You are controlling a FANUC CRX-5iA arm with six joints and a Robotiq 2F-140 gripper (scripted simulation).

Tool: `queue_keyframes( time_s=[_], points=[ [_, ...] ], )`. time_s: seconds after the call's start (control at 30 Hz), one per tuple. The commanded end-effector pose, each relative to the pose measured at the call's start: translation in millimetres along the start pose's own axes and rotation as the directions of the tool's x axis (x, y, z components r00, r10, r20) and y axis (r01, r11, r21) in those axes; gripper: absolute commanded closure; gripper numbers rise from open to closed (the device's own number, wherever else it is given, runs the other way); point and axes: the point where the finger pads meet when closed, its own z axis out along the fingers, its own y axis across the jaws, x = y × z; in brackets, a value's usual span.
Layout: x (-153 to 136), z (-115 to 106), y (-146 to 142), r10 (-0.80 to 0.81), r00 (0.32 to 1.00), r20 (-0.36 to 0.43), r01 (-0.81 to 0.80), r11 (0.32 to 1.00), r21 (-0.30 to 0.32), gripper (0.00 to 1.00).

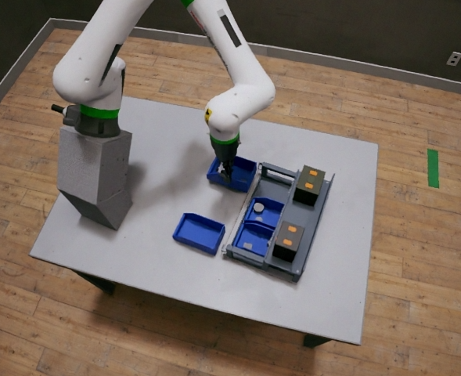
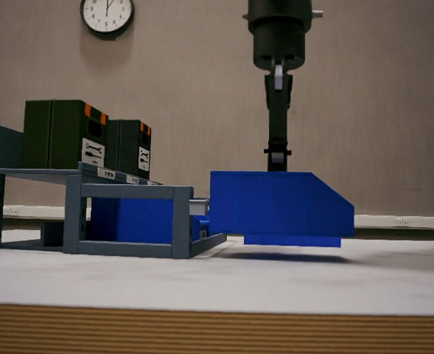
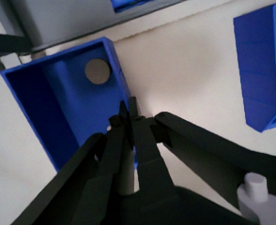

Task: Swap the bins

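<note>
Black two-finger gripper (image 3: 129,123) clamped on side wall of blue open-front plastic bin with grey disc part (image 2: 274,203), airborne; rear end faced grey shelf frame (image 2: 181,220) gap, closely aligned.

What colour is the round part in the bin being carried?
Grey. The part shows best in the wrist view, inside the blue bin.

Top view looks down from high; exterior — low at table (image 2: 209,282) edge, sideways; wrist close, seemingly downward — all share the shelf (image 1: 279,189).
</note>
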Motion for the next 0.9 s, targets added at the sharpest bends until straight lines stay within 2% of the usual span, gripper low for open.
queue_keyframes(
  time_s=[0.0,0.57,0.67,0.87],
  points=[
    [7.0,-0.4,0.1,0.0,1.0,0.0,0.0,1.0,0.0,0.9],
    [9.7,-0.6,0.0,0.0,1.0,0.007,0.0,1.0,0.0,0.9],
    [11.4,-2.2,0.0,0.0,0.999,0.042,0.0,1.0,0.0,0.9],
    [17.0,-7.5,0.1,0.0,0.987,0.163,0.0,1.0,0.001,0.9]
  ],
)
